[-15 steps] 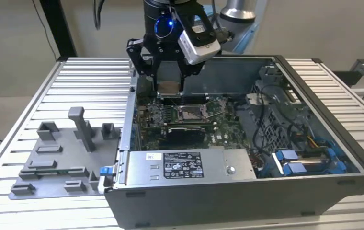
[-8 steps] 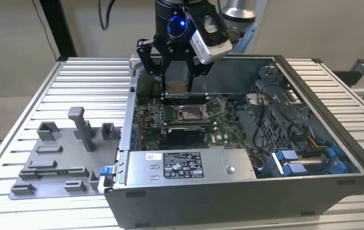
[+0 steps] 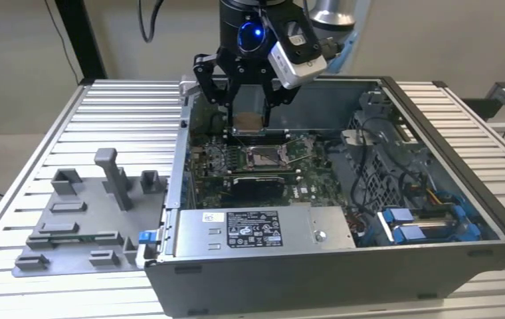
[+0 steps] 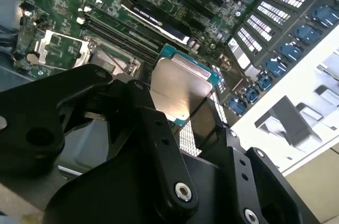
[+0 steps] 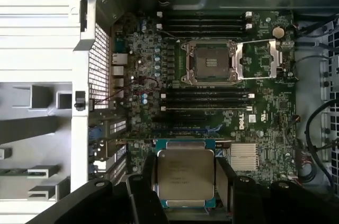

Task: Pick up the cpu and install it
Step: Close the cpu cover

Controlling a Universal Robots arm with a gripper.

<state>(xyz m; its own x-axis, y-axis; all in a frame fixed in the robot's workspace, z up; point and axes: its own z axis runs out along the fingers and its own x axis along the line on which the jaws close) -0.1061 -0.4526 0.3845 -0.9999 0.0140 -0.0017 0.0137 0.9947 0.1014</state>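
My gripper (image 3: 249, 121) is shut on the cpu (image 5: 186, 173), a flat square chip with a silver-grey metal top and a teal rim. In the second wrist view the cpu (image 4: 179, 87) sits between the black fingers (image 4: 159, 128). In the exterior view the cpu (image 3: 249, 120) hangs above the far part of the motherboard, inside the open computer case (image 3: 465, 246). The open socket (image 5: 208, 63) with its lifted metal frame lies on the green motherboard, apart from the chip. In the exterior view the socket (image 3: 262, 157) sits a little below and nearer than the gripper.
A grey plastic fixture (image 3: 84, 212) with upright blocks stands on the slatted table (image 3: 111, 106) at the exterior view's left. A power supply (image 3: 252, 229) fills the case's near side. Cables and blue drive brackets (image 3: 412, 222) crowd the exterior view's right. Memory slots (image 5: 206, 99) flank the socket.
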